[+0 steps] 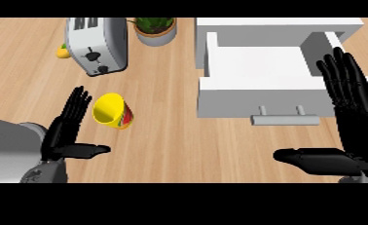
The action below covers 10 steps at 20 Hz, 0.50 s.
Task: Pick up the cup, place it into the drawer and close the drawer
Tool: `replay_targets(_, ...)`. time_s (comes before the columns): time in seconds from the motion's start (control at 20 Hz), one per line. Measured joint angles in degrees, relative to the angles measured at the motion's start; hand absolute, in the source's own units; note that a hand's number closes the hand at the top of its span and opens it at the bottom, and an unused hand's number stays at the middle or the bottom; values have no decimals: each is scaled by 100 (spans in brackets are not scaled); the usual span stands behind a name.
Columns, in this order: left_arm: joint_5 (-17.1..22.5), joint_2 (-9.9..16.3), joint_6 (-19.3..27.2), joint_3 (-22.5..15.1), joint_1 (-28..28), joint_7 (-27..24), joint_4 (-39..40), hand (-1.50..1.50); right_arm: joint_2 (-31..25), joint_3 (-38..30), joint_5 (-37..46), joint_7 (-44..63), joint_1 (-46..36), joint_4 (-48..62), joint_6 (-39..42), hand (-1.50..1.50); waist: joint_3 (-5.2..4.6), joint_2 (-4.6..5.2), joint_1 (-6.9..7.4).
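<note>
Wooden counter [179,136] holds toaster [99,45], plant [155,28], open drawer [255,73]; cup [113,111] beside left hand [66,131]; both hands' fingers spread wide.

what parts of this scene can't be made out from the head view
- Small yellow thing behind the toaster: mostly hidden by it, so what it is cannot be told.
- Potted plant: its top is cut off by the view's upper edge.
- Right hand: its wrist runs off the lower right corner.
- Cup: it stands upright with its mouth up; the pattern on its side is too small to read.
</note>
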Motion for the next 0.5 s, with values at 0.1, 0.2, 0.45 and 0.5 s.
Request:
replay_targets(0.1, -45, 69, -54, 83, -220, -351, 595, -150, -10, -36, -29, -38, 41, -21, 65, -150, 1, 1, -3)
replay_targets(0.2, -84, 146, -123, 161, -466, -715, 1191, -150, 16, -47, -14, -132, 18, 88, 86, -150, 0, 2, -6)
replay_targets(0.45, -234, 348, -191, 330, -1132, -1583, 2657, -150, 30, -60, 24, -182, -113, 240, 127, -150, -2, 11, -27)
replay_targets(0.5, -267, 400, -204, 348, -1225, -1708, 2914, -150, 3, -123, -37, -167, -112, 220, 160, -150, -3, 13, -32)
